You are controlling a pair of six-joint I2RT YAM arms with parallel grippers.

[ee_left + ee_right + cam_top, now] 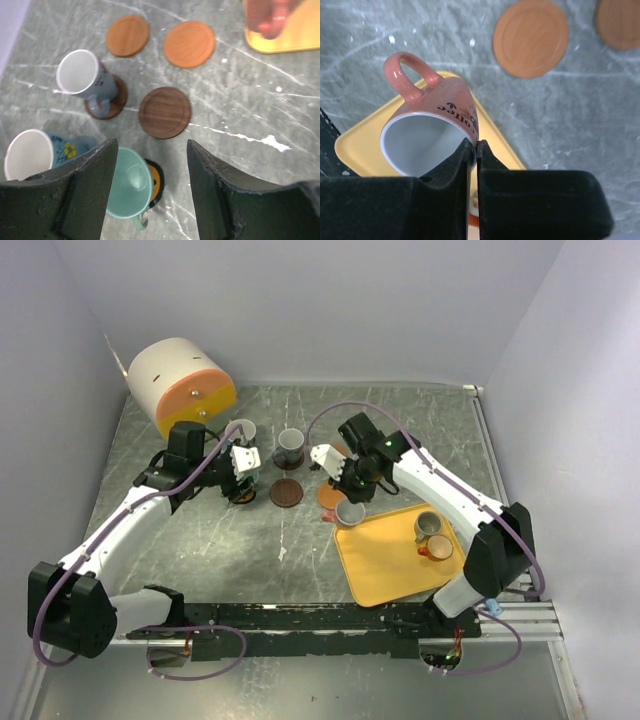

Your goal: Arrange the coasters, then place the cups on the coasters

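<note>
My right gripper [474, 147] is shut on the rim of the reddish cup [430, 125], which hangs tilted over the corner of the yellow tray [355, 145]. In the top view this cup [349, 512] sits at the tray's far left corner. Open, my left gripper [152, 147] hovers over the teal cup [129, 187]. That cup stands on a yellow-orange coaster with a dark rim [159, 180], close to the left finger. A grey cup [82, 75] stands on a dark brown coaster [117, 97]. The blue cup [30, 155] is at the left. A bare dark brown coaster [165, 112] and two orange coasters [127, 35] [189, 43] lie beyond.
The yellow tray [385, 565] at the right holds an olive-brown cup [428, 526] and an orange cup [438, 548]. A big white-and-orange cylinder [180, 385] lies at the back left. White walls enclose the table on three sides.
</note>
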